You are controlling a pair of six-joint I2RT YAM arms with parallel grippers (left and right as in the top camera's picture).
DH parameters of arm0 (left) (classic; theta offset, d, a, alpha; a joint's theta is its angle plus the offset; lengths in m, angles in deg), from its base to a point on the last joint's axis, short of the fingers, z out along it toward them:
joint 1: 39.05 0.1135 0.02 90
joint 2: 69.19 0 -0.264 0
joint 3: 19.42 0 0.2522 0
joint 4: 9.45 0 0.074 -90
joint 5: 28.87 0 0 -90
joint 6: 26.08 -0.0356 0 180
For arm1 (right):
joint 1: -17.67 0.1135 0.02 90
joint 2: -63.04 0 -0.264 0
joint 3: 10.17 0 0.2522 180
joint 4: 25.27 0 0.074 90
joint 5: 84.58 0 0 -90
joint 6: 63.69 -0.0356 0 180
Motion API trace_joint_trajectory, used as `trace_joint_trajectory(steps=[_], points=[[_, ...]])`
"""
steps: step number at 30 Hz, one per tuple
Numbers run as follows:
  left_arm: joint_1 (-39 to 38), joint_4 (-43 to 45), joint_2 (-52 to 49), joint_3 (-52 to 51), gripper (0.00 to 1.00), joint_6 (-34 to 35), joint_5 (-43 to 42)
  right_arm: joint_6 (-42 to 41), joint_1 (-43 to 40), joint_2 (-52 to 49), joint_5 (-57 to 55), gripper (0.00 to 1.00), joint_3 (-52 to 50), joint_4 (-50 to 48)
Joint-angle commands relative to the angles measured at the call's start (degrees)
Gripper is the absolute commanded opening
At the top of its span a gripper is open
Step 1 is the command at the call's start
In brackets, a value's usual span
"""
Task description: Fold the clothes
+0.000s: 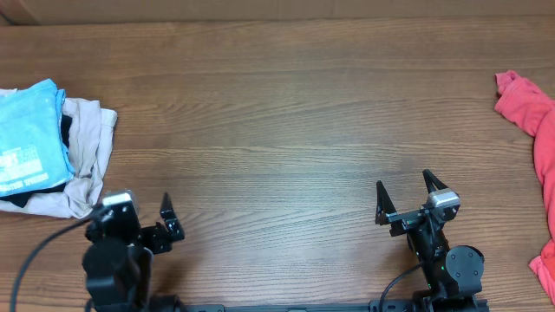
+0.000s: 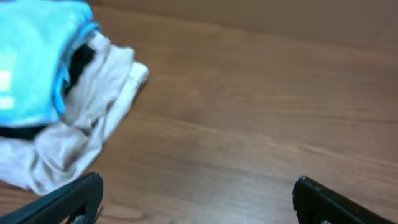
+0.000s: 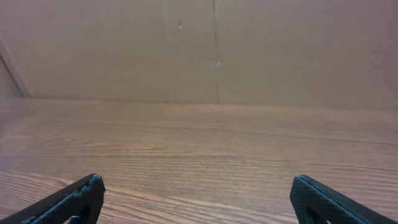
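Observation:
The sky-blue T-shirt (image 1: 30,134) lies folded on top of a stack at the table's left edge, with white print showing on it. It also shows in the left wrist view (image 2: 31,56), at the upper left. My left gripper (image 1: 170,220) is open and empty near the front edge, to the right of and below the stack; in its own view (image 2: 196,199) the fingers frame bare wood. My right gripper (image 1: 404,186) is open and empty at the front right, and its own view (image 3: 196,199) holds only tabletop and the wall behind it.
A beige garment (image 1: 91,143) and a black one (image 1: 17,199) lie under the blue shirt; both show in the left wrist view, the beige (image 2: 93,118) and the black (image 2: 78,62). A coral-red garment (image 1: 533,121) lies at the right edge. A cardboard wall (image 3: 217,50) stands behind the table.

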Motion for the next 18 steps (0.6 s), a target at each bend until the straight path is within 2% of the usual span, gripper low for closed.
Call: trace_joint_trajectory(steps=[1, 5, 9, 12, 15, 18], points=[[-0.50, 10.05, 6.43, -9.29, 1.00, -0.83, -2.05, 0.24, 0.26, 0.57, -0.52, 1.00, -0.59, -0.31], [-0.50, 23.98, 10.38, -17.44, 1.00, -0.87, -2.71, 0.24, 0.26, 0.57, -0.52, 1.00, -0.59, -0.31], [-0.50, 41.72, 12.04, -25.49, 1.00, -0.94, -3.04, 0.24, 0.26, 0.57, -0.50, 1.00, -0.59, -0.31], [-0.50, 49.27, 12.46, -29.24, 1.00, -2.25, -4.20, 0.24, 0.26, 0.57, -0.50, 1.00, -0.59, -0.31], [-1.31, 47.39, 14.14, -29.64, 1.00, -5.86, -4.70, 0.24, 0.26, 0.57, -0.50, 1.00, -0.59, -0.31], [-2.38, 42.62, 14.56, -29.64, 1.00, -4.37, -4.90, 0.24, 0.26, 0.57, -0.50, 1.00, -0.59, -0.31]])
